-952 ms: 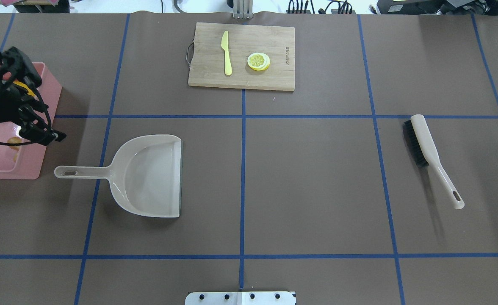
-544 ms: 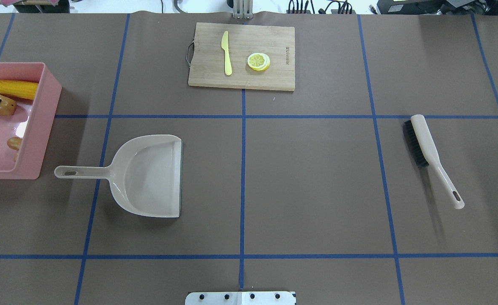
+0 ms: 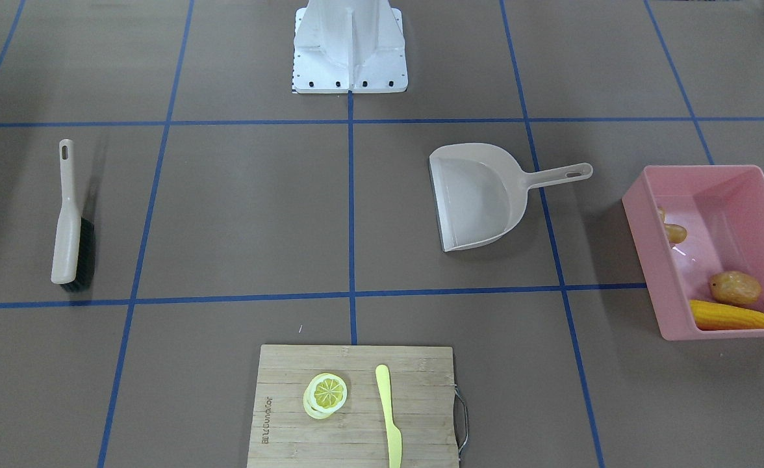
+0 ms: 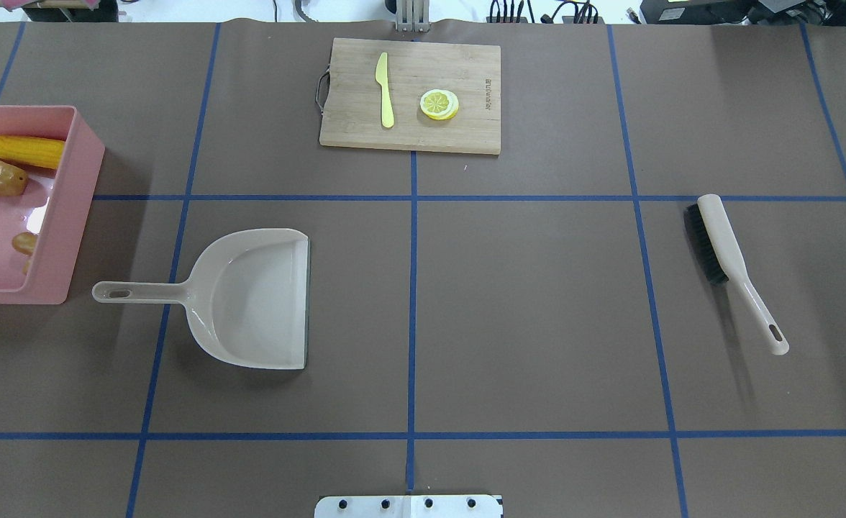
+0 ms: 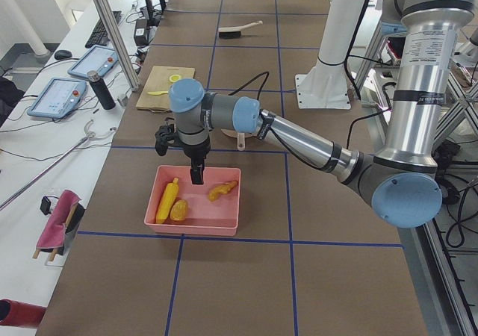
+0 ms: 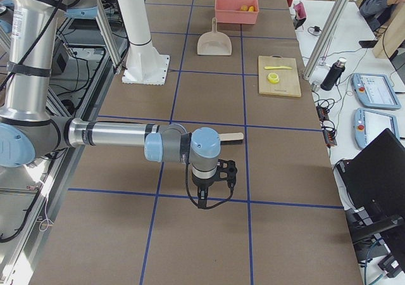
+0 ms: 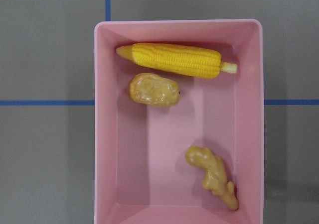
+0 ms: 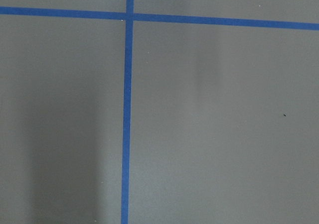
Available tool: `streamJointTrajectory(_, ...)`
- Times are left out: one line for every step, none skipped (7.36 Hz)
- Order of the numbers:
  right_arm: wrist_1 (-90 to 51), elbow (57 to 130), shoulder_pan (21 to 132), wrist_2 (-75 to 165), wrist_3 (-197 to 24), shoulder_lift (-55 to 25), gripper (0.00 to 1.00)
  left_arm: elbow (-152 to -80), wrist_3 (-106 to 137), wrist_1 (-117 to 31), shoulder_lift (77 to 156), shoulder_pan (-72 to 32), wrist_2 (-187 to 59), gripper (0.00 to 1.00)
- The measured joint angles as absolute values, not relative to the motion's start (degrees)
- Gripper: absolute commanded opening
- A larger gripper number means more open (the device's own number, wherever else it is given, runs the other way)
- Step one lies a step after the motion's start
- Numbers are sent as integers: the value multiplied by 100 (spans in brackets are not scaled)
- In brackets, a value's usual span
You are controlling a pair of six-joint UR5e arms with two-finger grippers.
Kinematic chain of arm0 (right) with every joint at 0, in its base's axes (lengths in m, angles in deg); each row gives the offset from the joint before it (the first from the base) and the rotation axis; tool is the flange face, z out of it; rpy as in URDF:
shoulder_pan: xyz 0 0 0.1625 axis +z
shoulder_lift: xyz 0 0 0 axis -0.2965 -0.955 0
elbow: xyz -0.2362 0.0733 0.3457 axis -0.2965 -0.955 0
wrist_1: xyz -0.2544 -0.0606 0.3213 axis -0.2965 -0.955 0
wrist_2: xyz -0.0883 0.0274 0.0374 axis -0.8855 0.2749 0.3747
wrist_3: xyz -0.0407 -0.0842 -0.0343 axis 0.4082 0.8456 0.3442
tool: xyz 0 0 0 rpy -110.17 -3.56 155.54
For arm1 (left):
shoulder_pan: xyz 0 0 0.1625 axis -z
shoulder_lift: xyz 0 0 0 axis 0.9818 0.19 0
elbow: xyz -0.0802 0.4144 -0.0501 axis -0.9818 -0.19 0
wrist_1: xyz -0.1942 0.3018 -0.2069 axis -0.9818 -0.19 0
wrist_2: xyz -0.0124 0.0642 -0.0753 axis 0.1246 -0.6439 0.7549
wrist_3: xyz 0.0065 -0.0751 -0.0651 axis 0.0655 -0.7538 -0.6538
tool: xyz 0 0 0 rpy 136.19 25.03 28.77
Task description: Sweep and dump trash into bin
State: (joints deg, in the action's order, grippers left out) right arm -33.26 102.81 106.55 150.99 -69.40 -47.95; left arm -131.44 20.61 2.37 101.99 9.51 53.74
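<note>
The pink bin [image 4: 83,180] stands at the table's left end; it also shows in the front view [image 3: 648,260] and the left wrist view [image 7: 164,154]. In it lie the yellow corn cob [image 7: 174,59], the brown potato [image 7: 154,90] and the tan ginger root [image 7: 212,176]. My left gripper [image 5: 196,173] hangs above the bin, seen only in the exterior left view; I cannot tell if it is open. My right gripper [image 6: 201,199] hovers over bare table, seen only in the exterior right view; I cannot tell its state.
A beige dustpan [image 4: 250,302] lies empty right of the bin, handle toward it. A beige brush [image 4: 725,244] lies at the right. A wooden cutting board [image 4: 459,72] at the far middle holds a pale yellow knife [image 4: 385,90] and a lemon slice [image 4: 439,104].
My left arm, over the bin a second ago, has moved off the overhead view's left edge. The corn and potato in the bin now show uncovered.
</note>
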Motion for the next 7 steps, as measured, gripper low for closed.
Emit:
streamJointTrajectory(-3326, 10280, 10655, 15099, -6940, -4792, 100, -13052, 2074, 279, 10053, 1059, 5389, 98)
streamJointTrajectory(-3326, 10280, 10655, 15099, -6940, -4792, 100, -12946, 2081, 249, 9906, 1082, 5117, 98)
streamJointTrajectory(-3326, 10280, 10655, 15099, -6940, -4792, 100, -12789, 2082, 100, 9813, 1069, 4791, 98)
streamJointTrajectory(-3326, 10280, 10655, 15099, -6938, -4791, 100, -12645, 2083, -120, 9764, 1064, 4636, 98)
streamJointTrajectory(-3326, 10280, 10655, 15099, -6934, -4791, 100, -12538, 2091, -267, 9742, 1062, 4578, 98)
streamJointTrajectory(-3326, 10280, 10655, 15099, -6934, -4792, 100, -12482, 2155, -332, 9734, 1061, 4557, 98)
streamJointTrajectory(-3326, 10280, 10655, 15099, -6937, -4791, 100, -12397, 2308, -371, 9733, 1060, 4553, 98)
